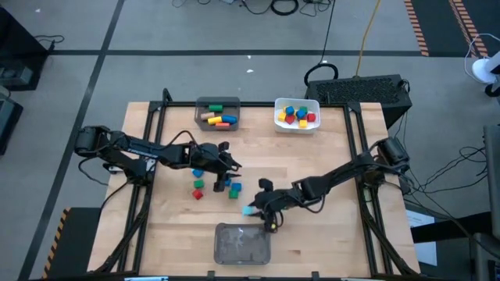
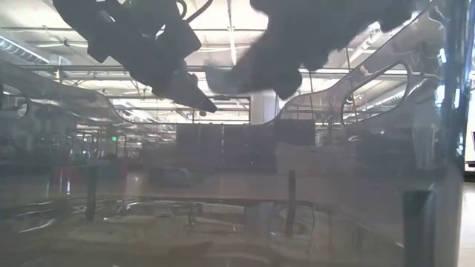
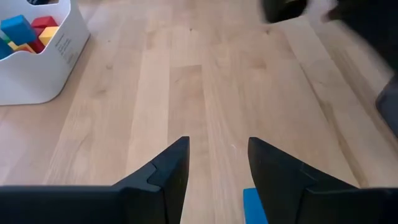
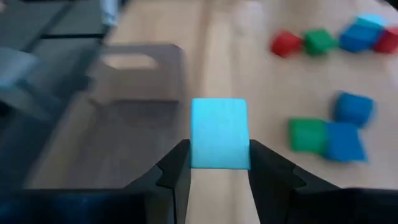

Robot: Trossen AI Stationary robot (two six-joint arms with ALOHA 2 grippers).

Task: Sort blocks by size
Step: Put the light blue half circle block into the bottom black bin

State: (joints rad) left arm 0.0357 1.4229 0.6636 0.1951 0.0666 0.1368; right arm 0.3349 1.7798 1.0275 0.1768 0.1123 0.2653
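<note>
The right gripper (image 4: 217,163) clamps a light-blue wooden cube (image 4: 218,133) beside the clear plastic bin (image 1: 242,244), presumably its size group; the left gripper (image 3: 217,163) hangs released over remaining blocks (image 1: 212,186) mid-desk (image 1: 328,156).

right gripper (image 1: 251,209) has a light-blue block (image 1: 248,210) pinched between its fingers just above the clear bin (image 1: 242,244), loose blocks (image 1: 212,185) sitting under the left gripper (image 1: 232,173)

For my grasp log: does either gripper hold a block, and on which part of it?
The right gripper holds a light blue block by its two opposite sides. The left gripper holds nothing; its fingers are open.
</note>
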